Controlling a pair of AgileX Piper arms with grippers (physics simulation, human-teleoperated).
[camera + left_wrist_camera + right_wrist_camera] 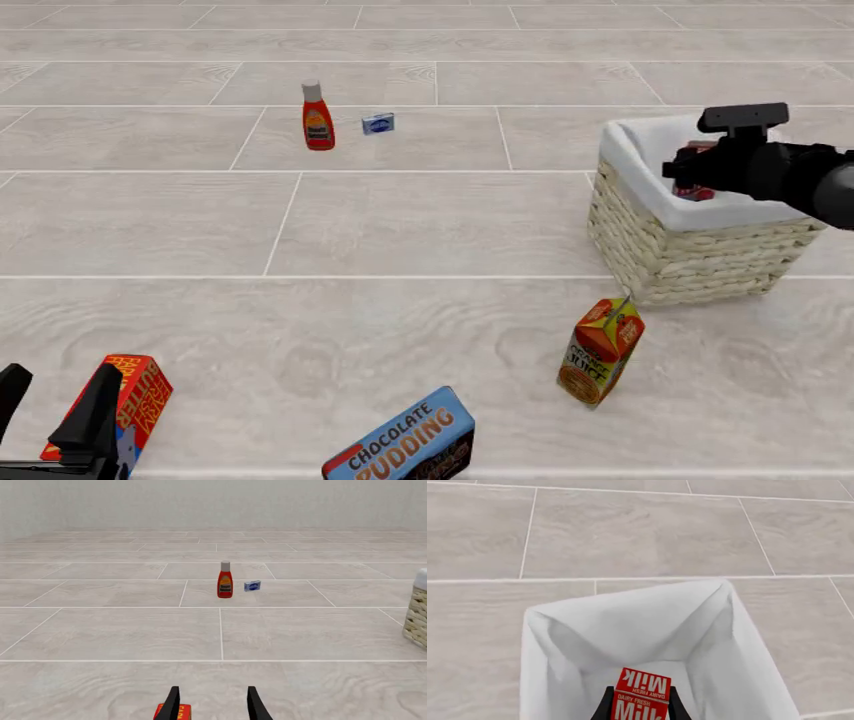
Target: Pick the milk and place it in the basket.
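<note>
Pudding box (399, 441) sits closest to the front camera, blue with "Chocolate Pudding" lettering, lying tilted at the near edge. Now to the milk (642, 696): it's pinched between the right gripper's (639, 703) two dark fingers, red top with white "Milk" lettering facing the wrist camera, held up over the inside of the basket (734, 645). From the front, the milk (693, 170) shows only as a red patch behind the black right gripper (707, 172), above the white liner; whether it touches the basket floor, can't tell. The basket (694, 250) stands at the right, pale wicker walls, white cloth folded over its rim. Just in front of it, an orange juice carton (601, 351) stands upright. Far back on the left stands a red ketchup bottle (316, 117), upright, with a small blue box (379, 123) just beside it. Down at the near left, the left gripper (213, 705) hovers with its fingers spread apart and nothing between them, a red-orange box (131, 403) right next to it
</note>
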